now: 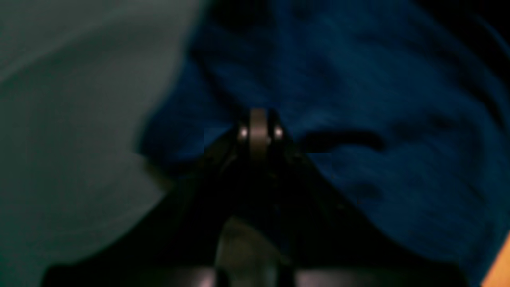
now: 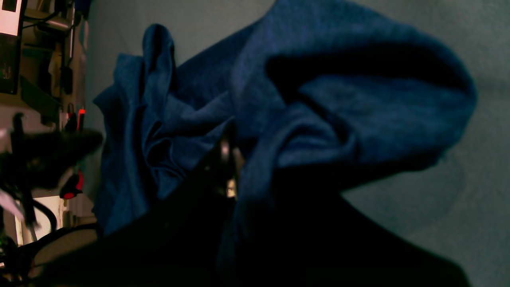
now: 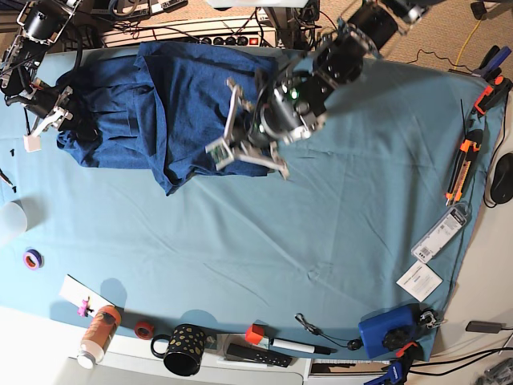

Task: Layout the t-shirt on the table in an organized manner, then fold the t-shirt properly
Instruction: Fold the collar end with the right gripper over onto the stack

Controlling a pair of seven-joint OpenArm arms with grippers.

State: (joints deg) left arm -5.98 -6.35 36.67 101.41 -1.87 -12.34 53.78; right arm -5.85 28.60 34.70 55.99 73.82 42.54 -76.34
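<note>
The dark navy t-shirt (image 3: 176, 96) lies bunched at the back left of the teal table (image 3: 321, 241). My left gripper (image 3: 240, 152) is at the shirt's near right edge. In the blurred left wrist view its jaws (image 1: 259, 127) are shut, with t-shirt fabric (image 1: 378, 79) creased around the tip and the table (image 1: 79, 99) off to the left. My right gripper (image 3: 64, 120) is at the shirt's left end. In the right wrist view it (image 2: 230, 167) is closed among gathered folds of the t-shirt (image 2: 358, 99), which drape over it above the table (image 2: 458, 199).
A black mug (image 3: 186, 349), an orange bottle (image 3: 98, 333) and a blue box (image 3: 387, 333) stand along the front edge. An orange tool (image 3: 458, 172) and white cards (image 3: 437, 233) lie at the right. A power strip (image 3: 216, 36) runs behind the shirt.
</note>
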